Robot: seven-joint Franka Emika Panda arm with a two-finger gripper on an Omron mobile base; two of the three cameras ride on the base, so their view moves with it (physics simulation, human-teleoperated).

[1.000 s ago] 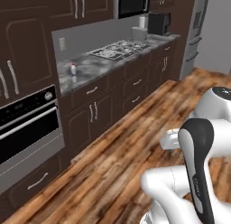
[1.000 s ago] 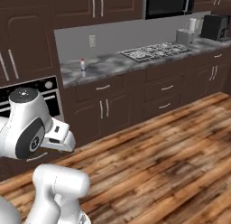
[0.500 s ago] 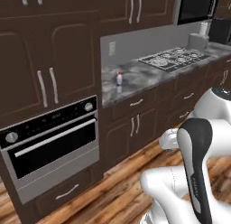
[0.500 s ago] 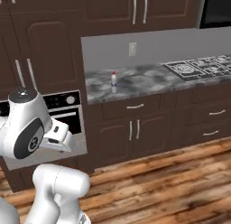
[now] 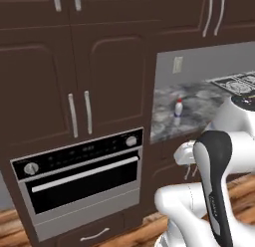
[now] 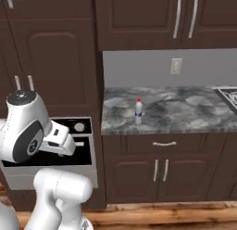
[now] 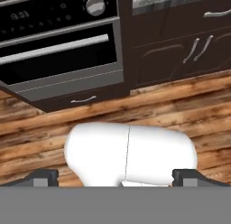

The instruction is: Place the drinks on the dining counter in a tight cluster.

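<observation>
I see a built-in oven (image 5: 79, 179) left of the grey counter (image 6: 171, 111); dark cabinets (image 6: 139, 20) above it, plank floor (image 7: 171, 105) below.

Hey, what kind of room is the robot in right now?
A home kitchen, most likely: dark brown wood cabinets, a built-in black and silver wall oven, and a grey marbled stone counter with a small red-capped clear bottle on it.

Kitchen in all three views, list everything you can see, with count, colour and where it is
Bottle: one, clear with red cap and blue label, upright on the wall counter.
Wall counter: one, grey marbled top over dark brown cabinets.
Oven: one, black and silver, built into the tall cabinet left of the counter.
Cooktop: one, dark, at the counter's right end.
Wall outlet: one, pale, on the grey backsplash.
Floor: brown wood planks.
Gripper: one, dark fingertips spread apart, nothing between them, aimed at the floor.
</observation>
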